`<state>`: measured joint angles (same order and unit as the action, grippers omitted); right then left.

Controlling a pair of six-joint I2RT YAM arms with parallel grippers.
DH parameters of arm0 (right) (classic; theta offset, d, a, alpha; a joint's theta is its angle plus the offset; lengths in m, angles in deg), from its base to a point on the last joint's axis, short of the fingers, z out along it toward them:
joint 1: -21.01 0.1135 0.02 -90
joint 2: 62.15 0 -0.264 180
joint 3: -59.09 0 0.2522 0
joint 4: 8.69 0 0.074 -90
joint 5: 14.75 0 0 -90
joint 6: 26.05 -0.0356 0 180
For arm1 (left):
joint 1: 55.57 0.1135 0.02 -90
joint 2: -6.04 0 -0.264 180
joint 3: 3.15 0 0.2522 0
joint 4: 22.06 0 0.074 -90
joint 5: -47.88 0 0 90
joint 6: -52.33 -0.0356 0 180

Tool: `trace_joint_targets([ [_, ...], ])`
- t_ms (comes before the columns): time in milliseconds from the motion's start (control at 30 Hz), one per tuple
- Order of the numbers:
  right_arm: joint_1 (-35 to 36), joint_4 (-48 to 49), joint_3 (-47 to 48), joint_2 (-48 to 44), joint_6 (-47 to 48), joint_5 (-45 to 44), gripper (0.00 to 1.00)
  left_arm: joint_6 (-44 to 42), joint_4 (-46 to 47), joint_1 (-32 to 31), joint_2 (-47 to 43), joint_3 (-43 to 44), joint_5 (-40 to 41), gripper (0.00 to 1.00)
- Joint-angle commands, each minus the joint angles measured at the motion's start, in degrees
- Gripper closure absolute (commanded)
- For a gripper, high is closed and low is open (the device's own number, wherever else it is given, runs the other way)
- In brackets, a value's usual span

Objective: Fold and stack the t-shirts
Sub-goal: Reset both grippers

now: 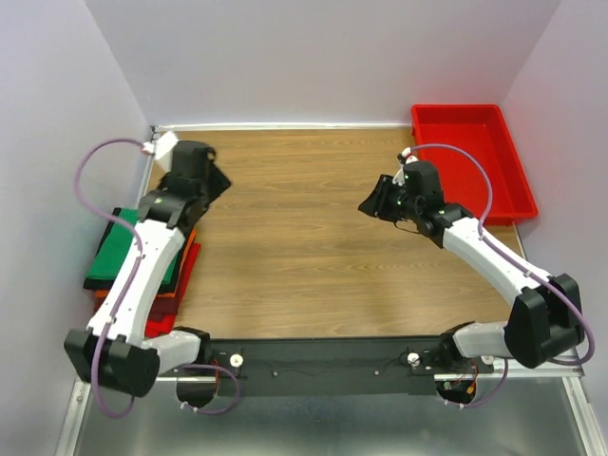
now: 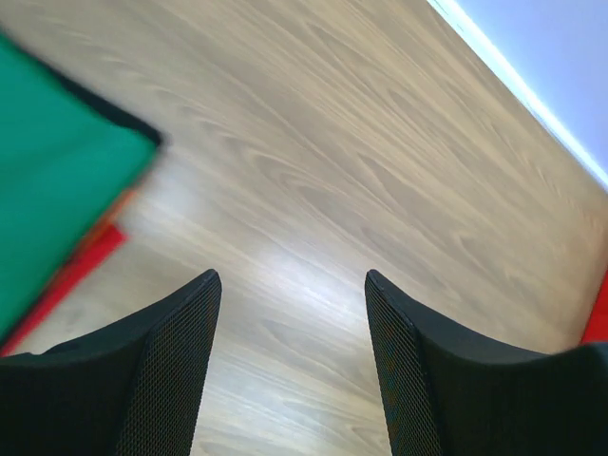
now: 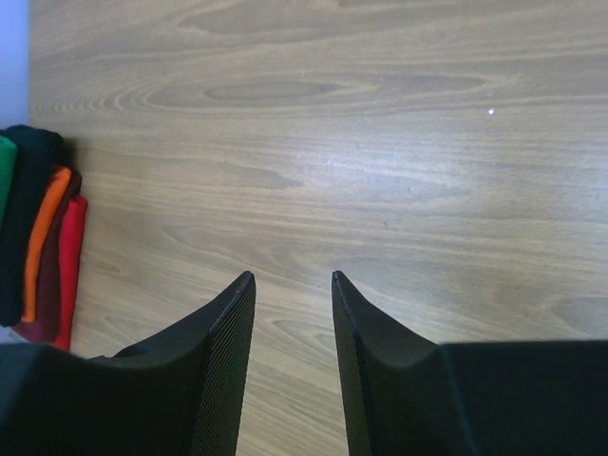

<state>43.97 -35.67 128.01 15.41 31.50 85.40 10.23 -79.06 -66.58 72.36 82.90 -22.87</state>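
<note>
The wooden desk (image 1: 313, 247) takes up most of the top view. A red tray (image 1: 467, 161) sits at its far right corner. At the desk's left edge lies the stack of t-shirts (image 1: 187, 271), all folded. The green shirt (image 1: 114, 252) is on top, with the black shirt (image 3: 27, 209), the orange shirt (image 3: 46, 228) and the red shirt (image 3: 70, 256) beneath it (the layers show best edge-on from the right wrist). The left end effector (image 1: 215, 182) hovers near the far left corner, just beyond the stack, its fingers spread wide with only bare wood between them. The right end effector (image 1: 372, 203) hangs over the desk's right half, near the tray. Its jaws are parted by a narrower gap and hold nothing.
</note>
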Motion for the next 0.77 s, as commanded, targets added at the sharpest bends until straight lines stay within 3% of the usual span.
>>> trace_joint_targets([
  [0, 0.51, -0.67, -1.1, -3.99, 2.21, -6.27, 0.54, 0.0, 8.16, -9.36, 4.06, 1.45, 0.53, 0.3],
  [133, 0.51, -0.76, -1.98, -6.28, 2.74, -12.24, 0.54, -3.06, 16.33, -19.56, 9.07, -1.79, -0.87, 0.3],
  [367, 0.42, -0.76, -5.41, -9.88, 3.44, -18.58, 0.53, -5.79, 24.61, -29.84, 13.56, -4.62, -2.9, 0.31],
  [733, 0.42, -0.68, -8.4, -16.73, 2.39, -26.23, 0.53, -8.43, 26.64, -32.68, 15.42, -5.41, -7.12, 0.31],
])
